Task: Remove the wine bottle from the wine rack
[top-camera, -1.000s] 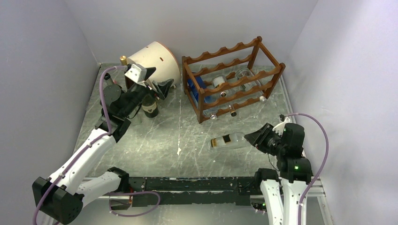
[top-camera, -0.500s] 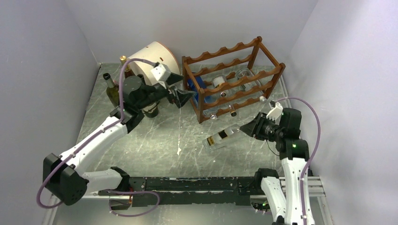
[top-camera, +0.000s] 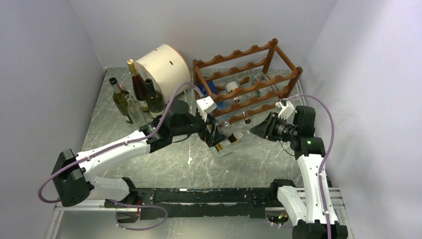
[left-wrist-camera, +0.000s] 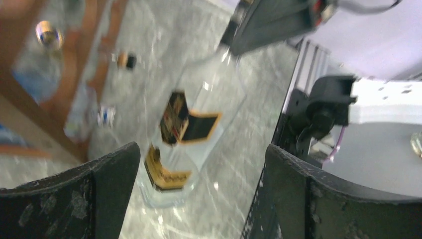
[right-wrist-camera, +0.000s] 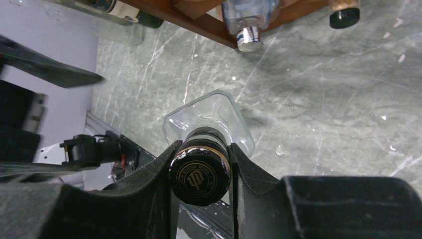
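Note:
The reddish-brown wine rack (top-camera: 249, 74) stands at the back right and holds several bottles. A clear square wine bottle (top-camera: 232, 141) with a black and gold label is off the rack, tilted over the table in front of it. My right gripper (top-camera: 258, 131) is shut on its black-capped neck (right-wrist-camera: 200, 172); the fingers (right-wrist-camera: 154, 184) press on both sides. My left gripper (top-camera: 215, 139) is open at the bottle's base. In the left wrist view the bottle (left-wrist-camera: 191, 132) lies between and beyond the spread fingers (left-wrist-camera: 318, 199), not touched.
A cream drum (top-camera: 164, 62) lies at the back left with several upright bottles (top-camera: 134, 94) in front of it. Rack bottle necks (right-wrist-camera: 247, 22) point out just beyond the held bottle. The rack's near leg (left-wrist-camera: 17, 109) is just behind my left gripper.
My left arm swung from the upright bottles at the back left across to the clear bottle's base. My right gripper moved the bottle's neck slightly toward the rack.

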Controlling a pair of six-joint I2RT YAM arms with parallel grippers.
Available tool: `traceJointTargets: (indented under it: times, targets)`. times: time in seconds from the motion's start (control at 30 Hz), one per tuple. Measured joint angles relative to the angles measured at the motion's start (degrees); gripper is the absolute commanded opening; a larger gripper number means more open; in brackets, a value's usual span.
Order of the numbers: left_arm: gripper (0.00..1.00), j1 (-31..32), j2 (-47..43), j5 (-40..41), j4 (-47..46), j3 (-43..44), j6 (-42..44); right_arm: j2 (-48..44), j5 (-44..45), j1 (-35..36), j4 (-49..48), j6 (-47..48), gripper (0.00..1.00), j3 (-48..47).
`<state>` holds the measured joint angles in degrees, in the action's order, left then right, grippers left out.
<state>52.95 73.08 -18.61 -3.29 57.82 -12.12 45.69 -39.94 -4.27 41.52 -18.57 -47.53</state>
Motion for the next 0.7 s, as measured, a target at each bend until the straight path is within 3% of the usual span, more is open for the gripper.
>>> traceJointTargets:
  times: [0.2, 0.37, 0.5, 0.7]
  targets:
    - [0.99, 7.1, 0.0, 10.3, 9.7, -2.5, -2.1, 2.0, 1.5, 6.2, -3.3, -1.5, 0.0, -0.4]
    - [0.99, 14.2, 4.5, 21.2, 18.3, 5.8, -1.1, 5.1, 8.5, 19.0, -6.9, -4.8, 0.0, -0.7]
    - [0.99, 15.7, 7.5, 27.7, 20.7, 9.3, -2.2, 7.2, 13.8, 27.1, -9.2, -8.2, 0.0, -2.0]
    - [0.99, 15.8, 8.4, 32.8, 22.0, 9.2, -4.9, 10.1, 18.8, 31.5, -10.4, -10.8, 0.0, -4.2]
